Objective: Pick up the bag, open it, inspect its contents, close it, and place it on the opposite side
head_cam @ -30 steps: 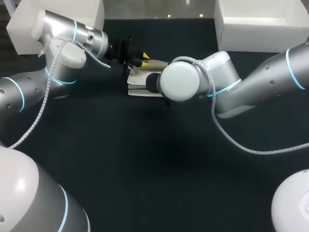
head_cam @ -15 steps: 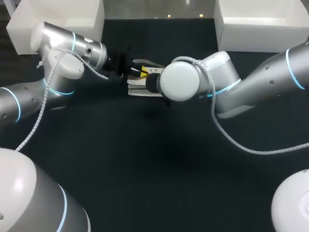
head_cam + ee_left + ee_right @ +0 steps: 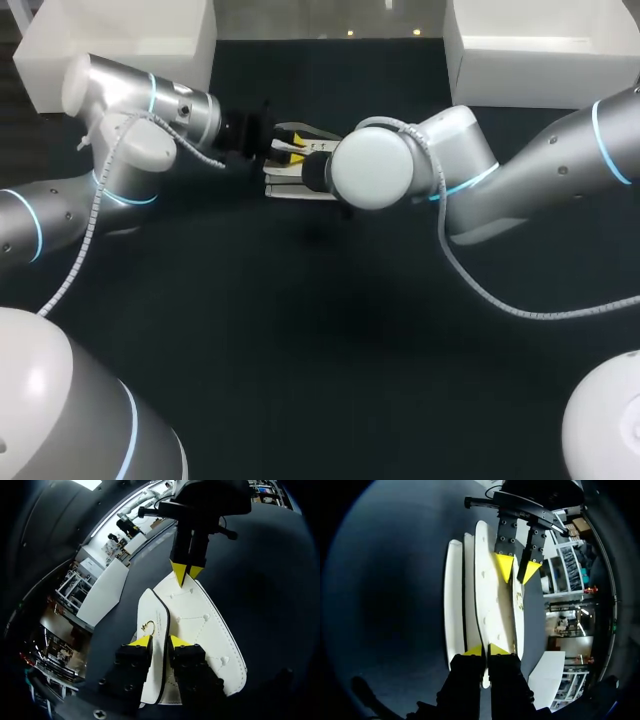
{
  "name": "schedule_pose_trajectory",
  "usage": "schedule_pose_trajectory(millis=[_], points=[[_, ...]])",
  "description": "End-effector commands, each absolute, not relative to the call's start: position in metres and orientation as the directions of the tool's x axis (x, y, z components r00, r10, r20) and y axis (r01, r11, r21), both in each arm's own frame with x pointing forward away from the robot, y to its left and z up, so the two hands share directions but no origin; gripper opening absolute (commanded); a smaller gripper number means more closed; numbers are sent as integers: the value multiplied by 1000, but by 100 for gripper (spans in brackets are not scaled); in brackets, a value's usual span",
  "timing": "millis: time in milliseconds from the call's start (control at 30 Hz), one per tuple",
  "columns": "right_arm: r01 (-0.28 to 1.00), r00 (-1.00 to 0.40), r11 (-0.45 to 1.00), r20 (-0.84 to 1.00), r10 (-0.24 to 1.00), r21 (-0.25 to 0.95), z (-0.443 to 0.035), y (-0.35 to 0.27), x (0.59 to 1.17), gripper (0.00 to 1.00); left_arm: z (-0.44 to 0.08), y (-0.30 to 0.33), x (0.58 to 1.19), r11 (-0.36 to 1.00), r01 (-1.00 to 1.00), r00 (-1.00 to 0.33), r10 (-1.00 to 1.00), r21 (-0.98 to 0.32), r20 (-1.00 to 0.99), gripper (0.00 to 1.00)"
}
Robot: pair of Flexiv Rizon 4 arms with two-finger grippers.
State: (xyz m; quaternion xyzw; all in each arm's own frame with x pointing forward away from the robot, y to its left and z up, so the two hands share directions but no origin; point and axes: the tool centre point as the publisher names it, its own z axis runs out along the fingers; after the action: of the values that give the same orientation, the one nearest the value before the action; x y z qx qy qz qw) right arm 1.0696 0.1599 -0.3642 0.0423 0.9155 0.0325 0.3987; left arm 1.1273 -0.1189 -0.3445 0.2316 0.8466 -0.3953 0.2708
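Just a gold emblem on the white bag

Smooth, matt white leather-look bag with stitched seams; dark matt tabletop; satin grey arms with glossy white plastic caps.

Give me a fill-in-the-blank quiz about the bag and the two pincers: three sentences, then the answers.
1. The bag is ____ in colour.
2. The left pincer and the right pincer both have ____ tips.
3. The number of pincers shut on the bag is ____.
Missing words: white; yellow; two.
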Motion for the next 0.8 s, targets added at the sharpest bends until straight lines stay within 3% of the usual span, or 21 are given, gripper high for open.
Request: schedule_pose_trajectory(millis=[33, 133, 167, 800], points=[[52, -675, 994, -730, 105, 95, -366, 161, 1070, 0, -346, -122, 1133, 576, 611, -741, 176, -543, -648, 25], [52, -675, 994, -730, 105, 95, -366, 161, 1070, 0, -346, -124, 1137, 580, 613, -739, 180, -537, -649, 13], [52, -675, 994, -730, 105, 95, -366, 161, 1070, 0, -346, -125, 1138, 581, 614, -738, 184, -534, -649, 0], [52, -675, 994, -730, 105, 95, -366, 161, 1070, 0, -351, -114, 1128, 564, 648, -722, 240, -513, -649, 0]])
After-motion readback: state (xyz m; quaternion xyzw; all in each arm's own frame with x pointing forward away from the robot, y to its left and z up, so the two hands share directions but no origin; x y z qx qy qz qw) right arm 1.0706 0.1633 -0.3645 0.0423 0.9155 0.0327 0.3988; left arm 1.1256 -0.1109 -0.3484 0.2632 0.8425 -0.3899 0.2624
